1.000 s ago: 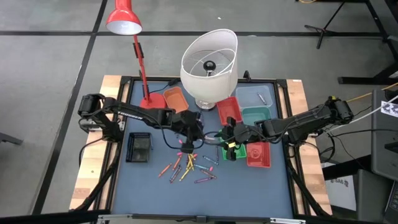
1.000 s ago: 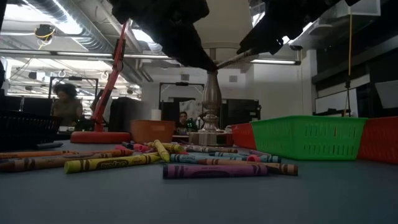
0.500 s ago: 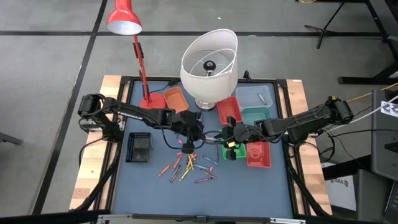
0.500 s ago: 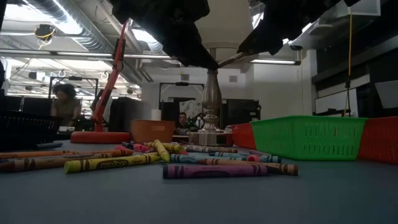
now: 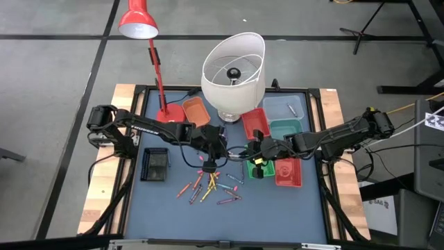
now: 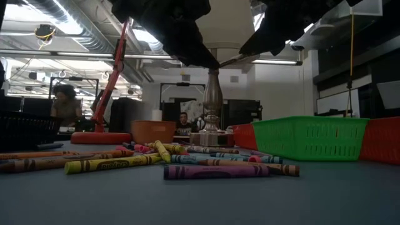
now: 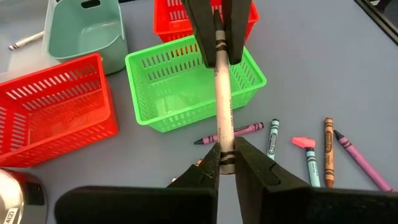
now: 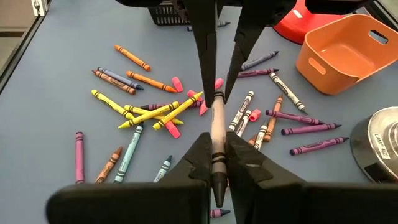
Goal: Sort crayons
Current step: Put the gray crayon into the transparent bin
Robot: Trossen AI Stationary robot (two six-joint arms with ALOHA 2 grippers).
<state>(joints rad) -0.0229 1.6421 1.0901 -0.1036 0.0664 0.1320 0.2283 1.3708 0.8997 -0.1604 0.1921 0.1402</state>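
Two grippers, left gripper [image 7: 225, 163] and right gripper [image 8: 216, 163], are both clamped on one pale crayon [image 7: 221, 93] held above mid-bench, its long axis spanning between us, the green tray [image 7: 193, 84] nearer our right.

Two dark jointed arms, black cables looped alongside; left claw [image 7: 225, 163] and right claw [image 8: 213, 163] have slim black tapered fingers.
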